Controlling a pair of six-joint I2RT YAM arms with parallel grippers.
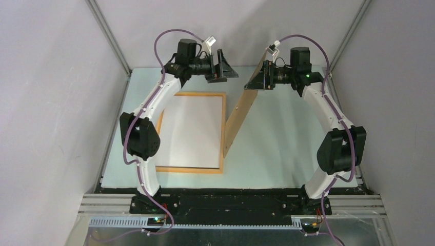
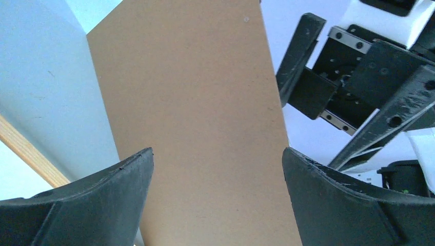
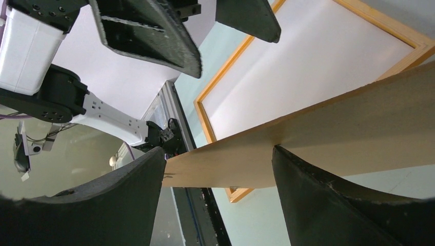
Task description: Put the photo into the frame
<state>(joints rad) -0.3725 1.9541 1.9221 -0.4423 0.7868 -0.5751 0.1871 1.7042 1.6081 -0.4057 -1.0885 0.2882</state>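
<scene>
The orange-tan frame [image 1: 191, 169] lies flat on the mat, left of centre. A white sheet [image 1: 192, 130] fills it, seemingly the photo's white back; no printed side shows. Both also show in the right wrist view: the frame [image 3: 204, 119] and the white sheet [image 3: 308, 66]. The brown backing board [image 1: 240, 115] stands tilted. Its lower edge is by the frame's right rail and its top leans on my right gripper [image 1: 255, 77]. That gripper [image 3: 218, 151] is open, with one fingertip touching the board [image 3: 333, 138]. My left gripper [image 1: 225, 69] is open and empty, facing the board [image 2: 200, 118].
The pale green mat [image 1: 287, 143] covers the table between grey walls and metal corner posts [image 1: 110, 38]. A black rail [image 1: 231, 197] runs along the near edge at the arm bases. The two grippers face each other closely at the back, above the frame's far right corner.
</scene>
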